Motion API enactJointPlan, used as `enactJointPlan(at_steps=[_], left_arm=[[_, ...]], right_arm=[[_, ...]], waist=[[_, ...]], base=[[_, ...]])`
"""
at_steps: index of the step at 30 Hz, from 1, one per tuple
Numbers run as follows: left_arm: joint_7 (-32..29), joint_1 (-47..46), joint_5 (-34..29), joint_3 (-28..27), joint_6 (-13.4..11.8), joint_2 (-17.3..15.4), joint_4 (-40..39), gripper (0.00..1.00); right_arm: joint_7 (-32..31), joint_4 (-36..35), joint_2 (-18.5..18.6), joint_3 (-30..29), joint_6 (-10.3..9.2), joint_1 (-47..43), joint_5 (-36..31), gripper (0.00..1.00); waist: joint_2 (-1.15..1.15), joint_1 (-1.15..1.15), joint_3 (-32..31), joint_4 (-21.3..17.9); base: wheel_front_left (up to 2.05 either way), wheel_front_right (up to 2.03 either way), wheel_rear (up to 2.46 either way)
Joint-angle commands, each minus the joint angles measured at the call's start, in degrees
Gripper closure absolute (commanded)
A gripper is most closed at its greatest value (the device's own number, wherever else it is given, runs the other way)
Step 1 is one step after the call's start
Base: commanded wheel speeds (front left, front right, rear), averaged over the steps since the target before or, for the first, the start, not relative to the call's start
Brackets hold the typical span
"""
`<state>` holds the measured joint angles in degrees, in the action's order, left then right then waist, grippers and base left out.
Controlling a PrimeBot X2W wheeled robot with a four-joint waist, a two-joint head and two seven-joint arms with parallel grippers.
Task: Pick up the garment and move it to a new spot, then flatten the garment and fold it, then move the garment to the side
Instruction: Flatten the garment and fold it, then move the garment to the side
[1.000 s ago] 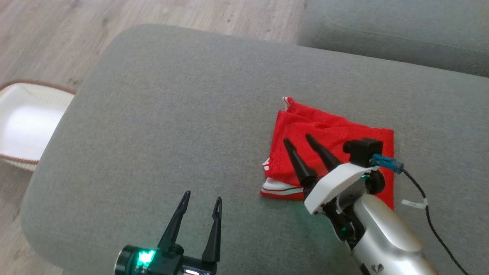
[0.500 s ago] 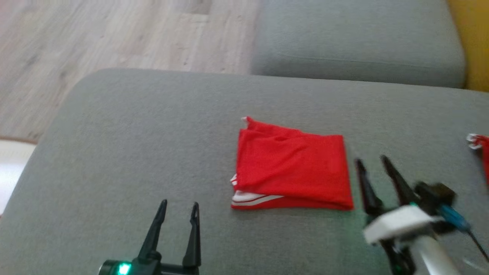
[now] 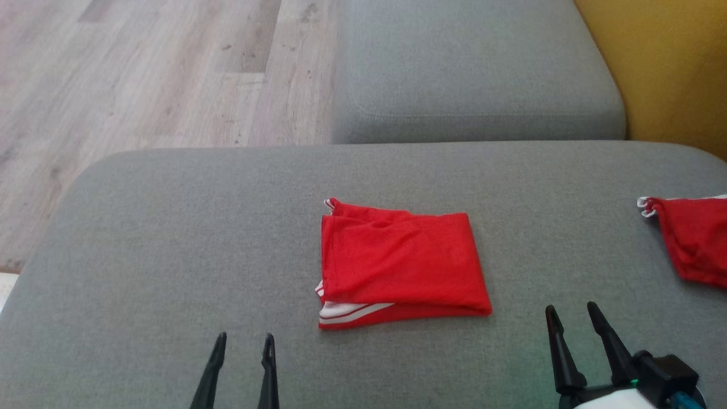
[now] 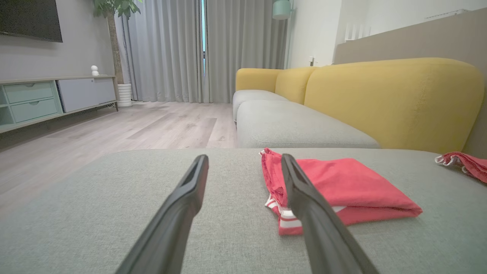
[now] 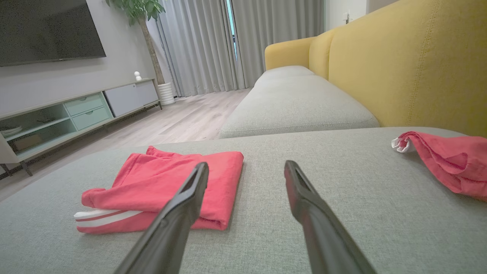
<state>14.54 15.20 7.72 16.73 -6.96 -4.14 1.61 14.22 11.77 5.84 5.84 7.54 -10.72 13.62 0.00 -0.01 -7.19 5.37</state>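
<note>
Head view is cutting off both gripper bodies at its bottom edge; the left gripper [image 3: 245, 339] and right gripper [image 3: 571, 309] are poking up as tapered dark fingers, spread apart and holding nothing. The garment [image 3: 397, 261], red knit with white stripes peeking from a lower layer, is lying folded into a rough rectangle on the coarse grey cushion [image 3: 170, 238], apart from both. A second red cloth [image 3: 690, 241] is running off the right edge.

Garment [image 3: 400, 264], folded, is lying mid-frame on cushion [image 3: 170, 238]. Red cloth [image 3: 693, 238] is lying at right edge. Left gripper [image 3: 244, 338] and right gripper [image 3: 571, 308] are hovering along the bottom, jaws apart. Floor [image 3: 142, 74] is showing upper left.
</note>
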Motion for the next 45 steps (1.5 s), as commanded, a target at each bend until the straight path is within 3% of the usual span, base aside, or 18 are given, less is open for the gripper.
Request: enactJointPlan(at_steps=[1,11,31,39,45], left_arm=[[0.5,-1.5,-0.8,-1.8,0.4,0.8,-2.0,0.0],[0.5,-1.3,-2.6,-2.1,2.4,0.7,0.8,0.0],[0.5,-1.9,-2.6,-2.7,2.3,1.1,1.5,0.0],[0.5,-3.0,-2.6,-1.7,1.4,1.2,1.7,0.0],[0.5,-5.4,-2.1,0.8,1.4,1.2,3.1,0.0]], right_arm=[[0.8,-2.3,0.4,0.8,-0.05,2.0,-0.4,0.0],[0.8,-2.0,-1.8,1.1,-0.05,0.2,-1.8,0.0],[0.8,-1.7,-2.4,0.6,-0.05,0.6,-1.8,0.0],[0.8,1.7,-1.1,3.1,-0.05,6.3,3.5,0.0],[-3.0,8.4,2.3,7.3,-0.05,15.5,14.6,0.0]], waist=[[0.0,0.01,-0.3,-0.1],[0.0,0.01,-1.6,-0.3],[0.0,0.01,-0.1,0.2],[0.0,0.01,4.3,0.8],[0.0,0.01,8.6,2.1]], base=[[0.0,0.0,0.0],[0.0,0.0,0.0],[0.0,0.0,0.0],[0.0,0.0,0.0],[0.0,0.0,0.0]])
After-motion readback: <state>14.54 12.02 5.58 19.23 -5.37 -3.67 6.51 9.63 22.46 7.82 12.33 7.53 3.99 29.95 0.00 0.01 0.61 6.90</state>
